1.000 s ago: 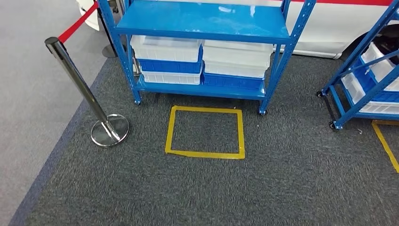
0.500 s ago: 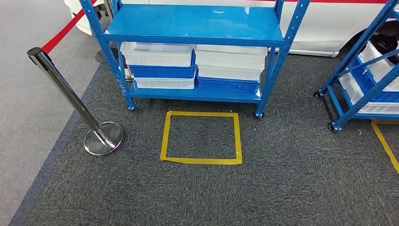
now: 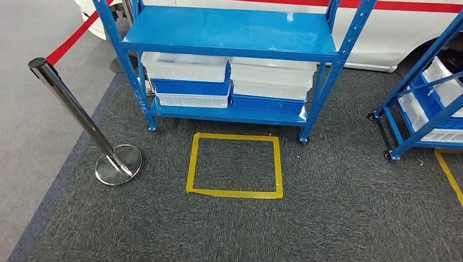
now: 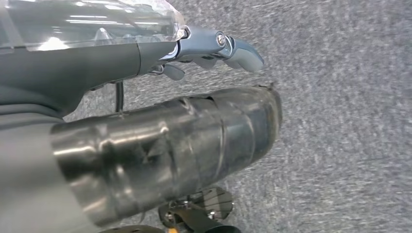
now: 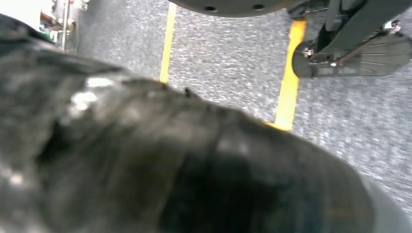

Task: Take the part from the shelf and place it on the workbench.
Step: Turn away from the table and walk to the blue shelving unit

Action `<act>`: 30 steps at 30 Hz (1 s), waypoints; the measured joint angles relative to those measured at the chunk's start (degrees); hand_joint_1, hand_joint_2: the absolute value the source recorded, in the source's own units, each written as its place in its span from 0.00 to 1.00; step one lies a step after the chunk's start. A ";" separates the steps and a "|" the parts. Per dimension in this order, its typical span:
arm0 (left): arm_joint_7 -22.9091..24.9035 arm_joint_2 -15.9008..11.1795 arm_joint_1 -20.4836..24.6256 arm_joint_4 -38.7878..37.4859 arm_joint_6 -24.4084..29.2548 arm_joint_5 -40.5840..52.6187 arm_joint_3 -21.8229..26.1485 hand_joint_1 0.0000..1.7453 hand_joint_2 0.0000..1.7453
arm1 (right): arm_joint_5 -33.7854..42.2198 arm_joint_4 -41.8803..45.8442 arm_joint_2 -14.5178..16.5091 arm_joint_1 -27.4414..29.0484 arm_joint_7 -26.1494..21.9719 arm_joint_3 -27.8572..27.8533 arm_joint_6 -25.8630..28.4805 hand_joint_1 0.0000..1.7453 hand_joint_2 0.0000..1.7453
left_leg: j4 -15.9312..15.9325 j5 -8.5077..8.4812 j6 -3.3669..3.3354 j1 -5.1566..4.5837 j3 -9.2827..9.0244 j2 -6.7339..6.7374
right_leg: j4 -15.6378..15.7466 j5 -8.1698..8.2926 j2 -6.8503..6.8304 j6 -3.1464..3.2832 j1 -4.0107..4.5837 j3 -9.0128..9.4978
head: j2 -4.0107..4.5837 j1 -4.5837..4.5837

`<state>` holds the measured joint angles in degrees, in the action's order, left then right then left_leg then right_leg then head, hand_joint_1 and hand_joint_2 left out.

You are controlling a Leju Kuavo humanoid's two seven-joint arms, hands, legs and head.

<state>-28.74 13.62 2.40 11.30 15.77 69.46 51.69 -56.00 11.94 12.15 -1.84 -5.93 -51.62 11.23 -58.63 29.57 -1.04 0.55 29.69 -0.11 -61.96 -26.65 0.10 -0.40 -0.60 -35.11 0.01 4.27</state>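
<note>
The blue metal shelf (image 3: 229,30) stands straight ahead in the head view. Its middle board is bare, and white bins (image 3: 185,65) stacked with blue bins (image 3: 191,86) fill the level below. What lies inside the bins is hidden. A yellow tape square (image 3: 235,192) marks the carpet in front of the shelf. My left hand (image 4: 145,121) hangs over the grey carpet in the left wrist view, thumb (image 4: 238,48) stretched out and the other fingers mostly hidden. In the right wrist view my right hand (image 5: 170,160) is a dark blur close to the lens.
A chrome stanchion (image 3: 71,106) with a red rope (image 3: 71,38) stands to the left of the shelf, on a round base (image 3: 118,164). A second blue shelf (image 3: 431,103) with bins stands at the right. A white vehicle (image 3: 393,33) is parked behind. Yellow floor tape (image 5: 286,87) lies under my right hand.
The whole head picture has shifted: the shelf, the yellow square and the stanchion sit lower and further left, so the camera has moved. Nothing on the shelf has moved.
</note>
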 joint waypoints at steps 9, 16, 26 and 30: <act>0.09 0.00 0.11 0.00 -0.03 0.13 0.00 0.00 0.00 | 0.00 -0.03 -0.02 0.00 -0.05 -0.01 -0.08 0.00 0.00 | -13.47 5.93 1.94 0.09 6.85 0.07 | 2.78 -1.52 -0.10 2.73 -0.04 3.18 | 0.00 -0.14; 0.28 -0.07 0.00 0.00 -0.03 0.15 -0.01 0.00 0.00 | 0.00 -0.08 0.02 -0.07 0.01 -0.01 -0.25 0.00 0.00 | -1.26 -4.19 0.80 -0.32 4.80 0.05 | 2.66 -4.39 0.32 1.70 0.30 5.87 | 0.00 -0.12; 0.28 0.02 -0.07 0.00 -0.01 0.20 0.02 0.00 0.00 | -0.03 -0.11 0.00 -0.21 0.01 -0.01 -0.33 0.00 0.00 | 0.84 -1.69 -0.95 0.26 0.95 -0.01 | -12.69 -8.57 0.08 -0.76 -0.34 -3.68 | 0.00 0.00; 0.28 0.03 -0.08 0.00 -0.01 0.20 0.02 0.00 0.00 | -0.11 -0.14 0.00 0.00 0.02 -0.01 -0.48 0.00 0.00 | 0.78 0.40 0.01 0.21 -1.49 -0.21 | -0.91 0.05 -0.01 -0.39 -0.43 -0.30 | 0.01 0.02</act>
<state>-28.46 13.65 2.32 11.30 15.76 69.66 51.71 -56.11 11.80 12.15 -1.84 -5.92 -51.63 10.76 -57.85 29.97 -1.03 0.75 28.20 -0.31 -62.87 -26.60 0.09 -0.79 -1.03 -35.41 0.01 4.30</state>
